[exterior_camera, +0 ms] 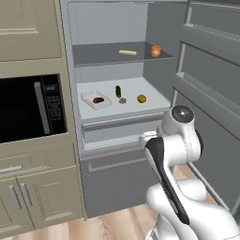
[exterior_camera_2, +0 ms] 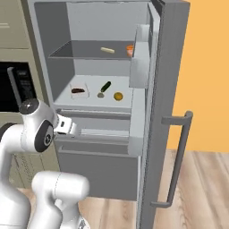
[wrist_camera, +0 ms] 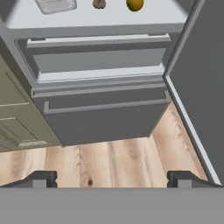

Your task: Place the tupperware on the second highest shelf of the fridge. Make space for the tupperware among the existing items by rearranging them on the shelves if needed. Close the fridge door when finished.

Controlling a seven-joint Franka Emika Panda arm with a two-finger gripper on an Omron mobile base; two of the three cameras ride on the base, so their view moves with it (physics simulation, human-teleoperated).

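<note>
The fridge (exterior_camera: 108,28) stands open, its door (exterior_camera: 211,93) swung out to the right. A clear tupperware (exterior_camera: 96,99) with dark food sits at the left of the broad white shelf (exterior_camera: 133,84). Beside it lie a green cucumber (exterior_camera: 118,91), a grey-brown lump (exterior_camera: 122,100) and a yellow-green fruit (exterior_camera: 141,98). The thin dark shelf (exterior_camera: 93,56) above carries a pale stick (exterior_camera: 127,52) and an orange cup (exterior_camera: 155,50). My gripper (wrist_camera: 113,179) is open and empty, low in front of the fridge drawers, below the white shelf. The hand view catches the tupperware (wrist_camera: 56,5) at its top edge.
A black microwave (exterior_camera: 28,108) and beige cabinets (exterior_camera: 37,197) stand left of the fridge. Grey drawers (exterior_camera: 117,129) fill the fridge below the white shelf. The door (exterior_camera_2: 165,112) has a long handle (exterior_camera_2: 179,156) outside. Wood floor (wrist_camera: 109,157) lies under the hand.
</note>
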